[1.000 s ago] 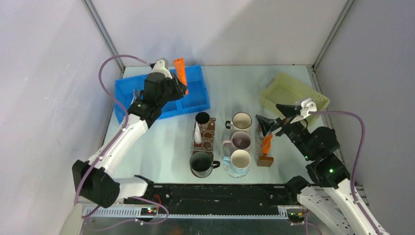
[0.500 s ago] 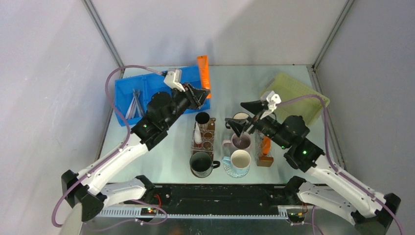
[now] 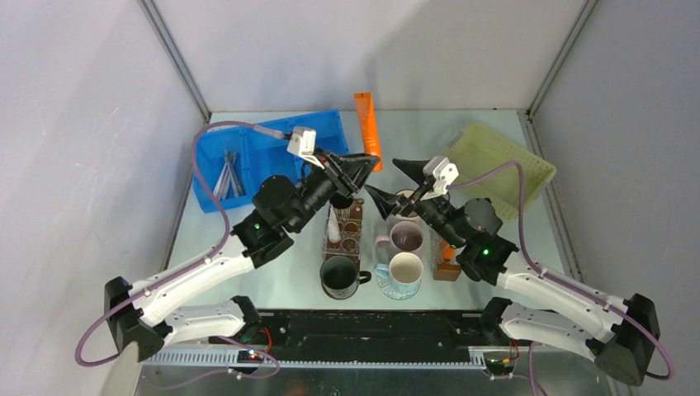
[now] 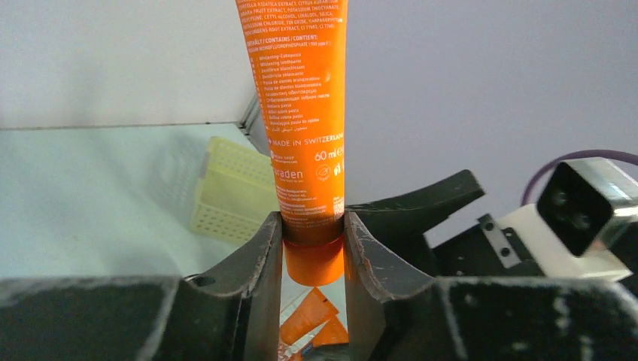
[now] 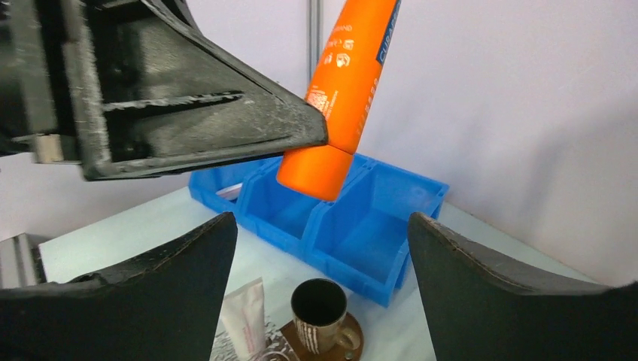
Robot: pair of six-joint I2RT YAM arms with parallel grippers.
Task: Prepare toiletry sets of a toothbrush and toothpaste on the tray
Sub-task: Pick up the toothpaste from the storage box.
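Observation:
My left gripper (image 3: pixel 364 162) is shut on an orange toothpaste (image 3: pixel 368 119) tube, held upright high over the table's middle. In the left wrist view its fingers (image 4: pixel 263 259) clamp the toothpaste (image 4: pixel 305 113) just above its cap. My right gripper (image 3: pixel 390 180) stands open right beside it, nothing between its jaws. From the right wrist, the toothpaste (image 5: pixel 347 81) hangs above and ahead of the open gripper (image 5: pixel 323 256). The blue tray (image 3: pixel 252 148) sits at the back left, with grey toothbrushes (image 3: pixel 224 175) in its left compartment. A white toothpaste (image 3: pixel 333 224) tube stands in a clear box.
A yellow basket (image 3: pixel 497 157) lies at the back right. Several mugs (image 3: pixel 406 238) and clear boxes stand in the middle, one box with an orange tube (image 3: pixel 449 242). A brown striped mug (image 5: pixel 320 308) sits below the left gripper, before the tray (image 5: pixel 361 222).
The left arm has carried the orange tube from above the blue tray rightward to the table's middle. The right arm has swung left to meet it, its jaws narrowing slightly.

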